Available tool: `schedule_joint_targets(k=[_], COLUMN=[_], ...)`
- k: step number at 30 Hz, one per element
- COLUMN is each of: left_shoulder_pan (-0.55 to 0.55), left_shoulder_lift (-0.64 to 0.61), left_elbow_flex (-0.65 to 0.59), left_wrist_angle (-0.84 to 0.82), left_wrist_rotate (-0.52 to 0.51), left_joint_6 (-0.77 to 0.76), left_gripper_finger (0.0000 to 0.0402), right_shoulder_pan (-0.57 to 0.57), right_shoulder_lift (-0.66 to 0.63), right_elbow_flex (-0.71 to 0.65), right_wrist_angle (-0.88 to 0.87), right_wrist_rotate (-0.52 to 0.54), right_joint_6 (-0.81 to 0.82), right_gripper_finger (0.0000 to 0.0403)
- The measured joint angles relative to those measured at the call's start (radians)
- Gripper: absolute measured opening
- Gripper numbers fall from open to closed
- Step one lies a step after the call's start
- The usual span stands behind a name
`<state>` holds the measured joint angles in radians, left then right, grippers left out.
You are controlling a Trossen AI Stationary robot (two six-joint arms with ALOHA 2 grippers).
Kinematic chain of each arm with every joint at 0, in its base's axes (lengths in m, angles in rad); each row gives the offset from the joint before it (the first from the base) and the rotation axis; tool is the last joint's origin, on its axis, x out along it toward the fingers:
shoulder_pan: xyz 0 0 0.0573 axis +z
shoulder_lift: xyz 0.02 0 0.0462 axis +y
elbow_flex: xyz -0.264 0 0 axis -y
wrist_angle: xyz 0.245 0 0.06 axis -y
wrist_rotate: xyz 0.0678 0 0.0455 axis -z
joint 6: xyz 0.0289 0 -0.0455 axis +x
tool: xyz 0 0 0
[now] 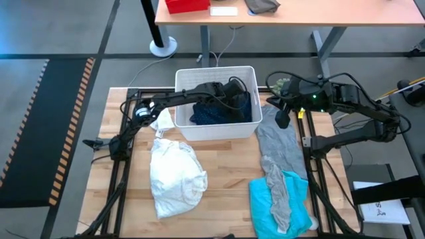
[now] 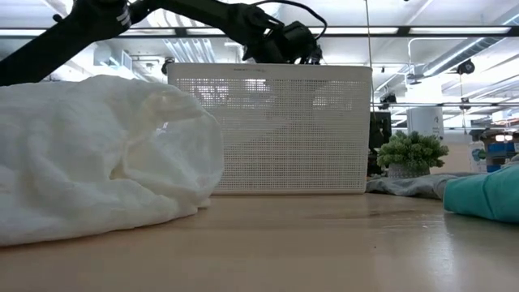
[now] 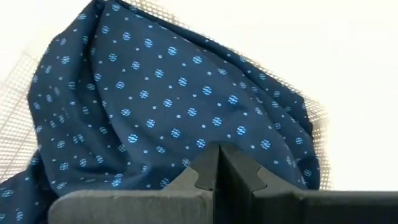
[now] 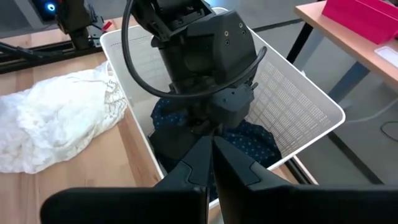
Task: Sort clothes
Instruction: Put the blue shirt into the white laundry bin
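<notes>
The navy dotted shirt (image 1: pixel 222 113) lies inside the white basket (image 1: pixel 180 83). My left gripper (image 3: pixel 219 163) reaches into the basket from above, shut, its tips right at the shirt (image 3: pixel 161 93). It also shows in the right wrist view (image 4: pixel 208 127). My right gripper (image 4: pixel 211 152) is shut and empty, hovering over the far end of the grey tee (image 1: pixel 279 143). The white shirt (image 1: pixel 174 176) and the small white cloth (image 1: pixel 161 123) lie on the table's left. The turquoise piece (image 1: pixel 265 206) lies at the near right, partly under the grey tee. My left gripper points down into the basket, its shut fingertips (image 3: pixel 205 171) at the top of the navy dotted shirt's folds (image 3: pixel 186 134). No cloth shows between the fingers. I cannot tell whether the tips touch the shirt.
A green potted plant sits at the far right behind the grey tee and shows in the low view (image 2: pixel 412 152). The basket's walls (image 2: pixel 276 130) surround my left gripper. Bare wood (image 1: pixel 226 179) lies between the white shirt and the turquoise piece.
</notes>
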<state>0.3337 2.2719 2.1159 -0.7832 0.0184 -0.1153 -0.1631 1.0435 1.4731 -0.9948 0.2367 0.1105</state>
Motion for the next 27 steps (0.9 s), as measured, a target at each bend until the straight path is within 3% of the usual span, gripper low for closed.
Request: schedule_joint_targets(k=[7, 12, 21, 27], left_shoulder_pan=[0.016, 0.029, 0.032, 0.036], left_shoulder_lift=[0.000, 0.000, 0.018, 0.022], left_elbow_flex=[0.000, 0.000, -0.066, -0.112], left_wrist_angle=[-0.015, 0.004, 0.131, 0.144], left_wrist_rotate=[-0.016, -0.089, -0.037, -0.068], left_joint_6=[-0.003, -0.018, -0.074, -0.087], left_gripper_finger=[0.0000, 0.0000, 0.0000, 0.0000], right_shoulder_pan=[0.000, 0.000, 0.000, 0.000], right_shoulder_lift=[0.000, 0.000, 0.000, 0.000], right_elbow_flex=[0.000, 0.000, 0.000, 0.000], right_wrist_angle=[0.000, 0.000, 0.004, 0.004], right_wrist_rotate=[0.000, 0.000, 0.000, 0.000], right_joint_6=[0.000, -0.003, -0.017, -0.017], right_gripper_finger=[0.0000, 0.0000, 0.0000, 0.0000])
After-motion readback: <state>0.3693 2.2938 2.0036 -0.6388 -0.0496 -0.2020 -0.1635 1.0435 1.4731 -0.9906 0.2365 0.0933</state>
